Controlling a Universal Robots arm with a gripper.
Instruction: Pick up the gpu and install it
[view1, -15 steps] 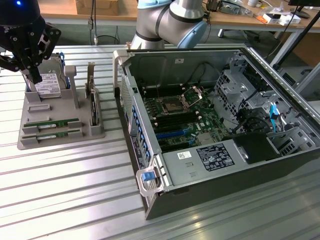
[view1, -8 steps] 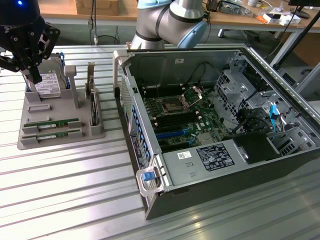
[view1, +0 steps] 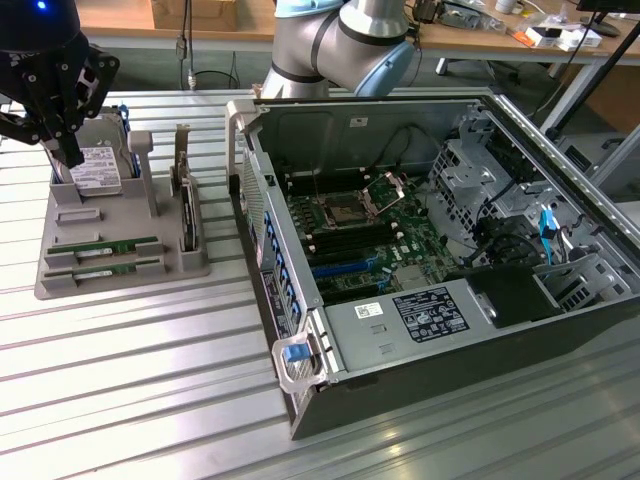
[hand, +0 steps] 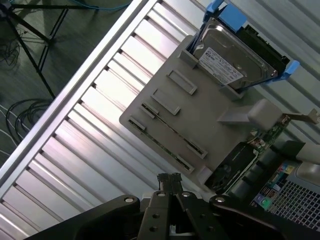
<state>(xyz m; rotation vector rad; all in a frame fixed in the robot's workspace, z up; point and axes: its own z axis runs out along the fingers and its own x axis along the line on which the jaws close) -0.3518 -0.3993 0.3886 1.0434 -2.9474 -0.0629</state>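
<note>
Two green memory sticks (view1: 108, 247) lie on edge in the front slots of the grey holder tray (view1: 150, 270), on the exterior view's left. In the wrist view the sticks (hand: 172, 132) appear as thin dark lines across the tray (hand: 200, 120). My black gripper (view1: 70, 150) hangs high above the tray's front part, nearer the sticks than the hard drive. Its fingers (hand: 169, 179) are pressed together with nothing between them.
A silver hard drive (view1: 98, 168) with a white label leans at the tray's back. A dark card with a metal bracket (view1: 185, 215) stands on edge beside it. The open computer case (view1: 300, 300), with its motherboard (view1: 360, 235), lies on the exterior view's right. The slatted table's edge (hand: 75, 90) runs close to the tray.
</note>
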